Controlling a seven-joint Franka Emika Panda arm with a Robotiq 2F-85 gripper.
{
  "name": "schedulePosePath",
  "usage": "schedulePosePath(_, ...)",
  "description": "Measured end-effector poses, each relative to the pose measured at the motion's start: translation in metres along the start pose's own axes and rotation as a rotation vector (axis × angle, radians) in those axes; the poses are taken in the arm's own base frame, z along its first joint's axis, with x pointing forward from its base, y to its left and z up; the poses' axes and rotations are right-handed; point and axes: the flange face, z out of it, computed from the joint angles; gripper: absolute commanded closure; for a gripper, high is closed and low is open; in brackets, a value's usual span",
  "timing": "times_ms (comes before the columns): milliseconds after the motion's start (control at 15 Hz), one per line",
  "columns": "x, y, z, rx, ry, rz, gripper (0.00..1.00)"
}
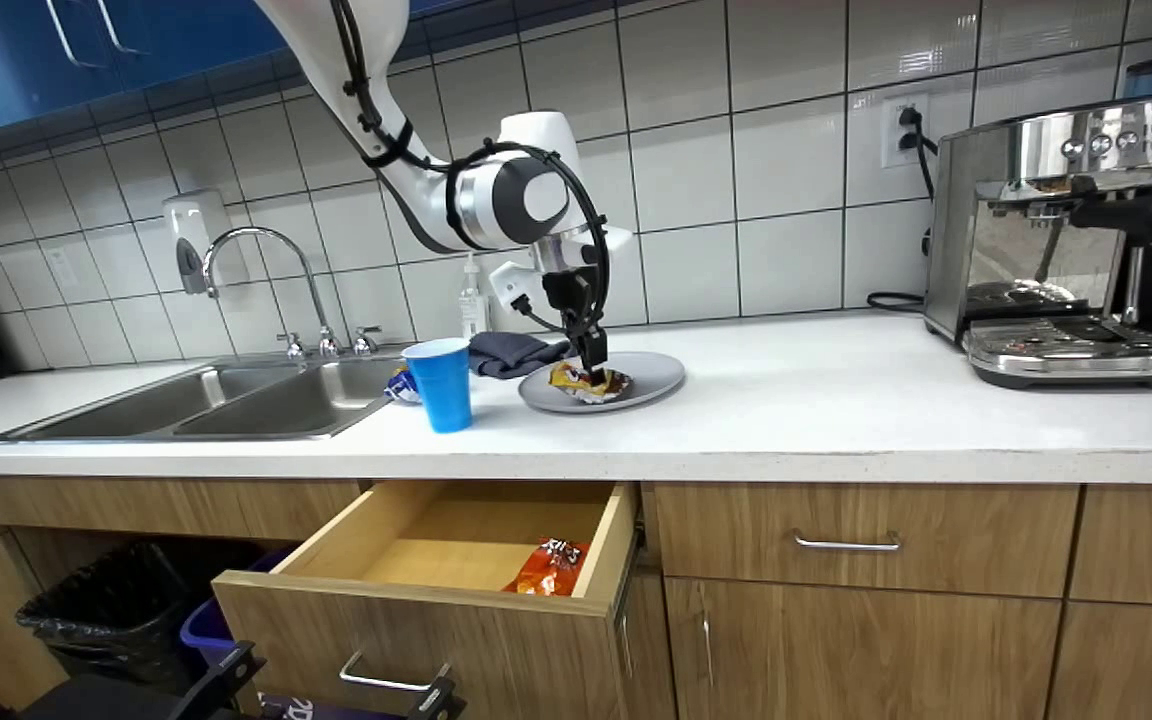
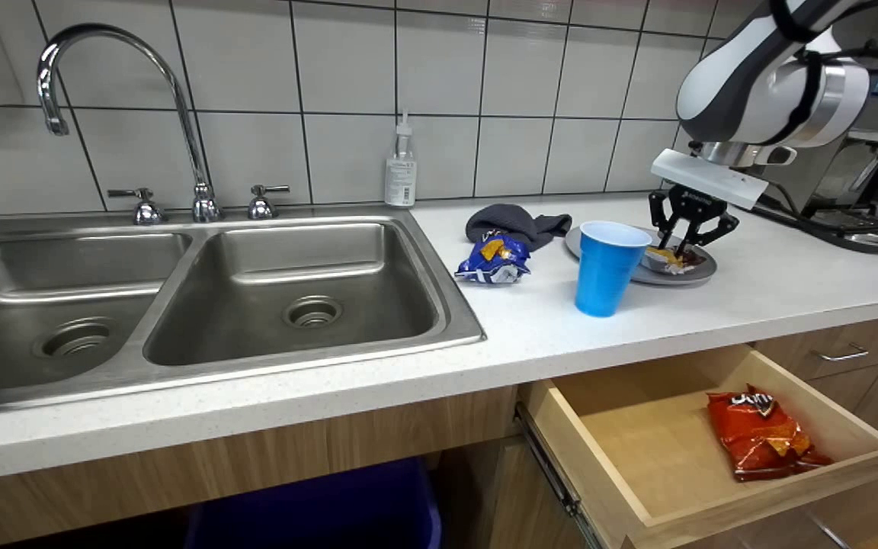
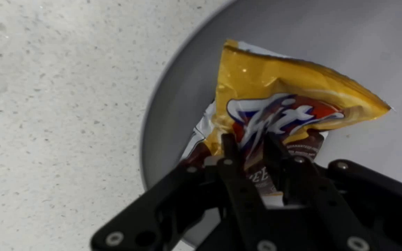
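Observation:
A yellow and brown snack bag (image 3: 263,76) lies on a grey round plate (image 3: 173,118) on the white counter. Pointing down over the plate, my gripper (image 3: 250,141) has its two black fingertips close together on either side of the bag's middle. The foil is creased and bunched between them, and the jaws are still closing on the bag. In both exterior views the gripper (image 2: 671,248) reaches down to the bag (image 2: 666,264), which still rests on the plate (image 1: 658,380). The lower part of the bag is partly hidden behind the fingers in the wrist view.
Beside the plate stands a blue cup (image 2: 608,274). A blue chip bag (image 2: 495,259) and dark cloth (image 2: 514,223) lie between cup and sink (image 2: 286,229). Below the counter, an open drawer (image 1: 496,640) contains a red chip bag (image 1: 548,568). A coffee machine (image 1: 1046,250) stands farther along.

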Motion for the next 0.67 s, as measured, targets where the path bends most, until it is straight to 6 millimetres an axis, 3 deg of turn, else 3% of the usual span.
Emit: schedulePosePath(667, 0.0012, -0.0014, -0.0016, 0.003, 0.003, -0.001, 0.99)
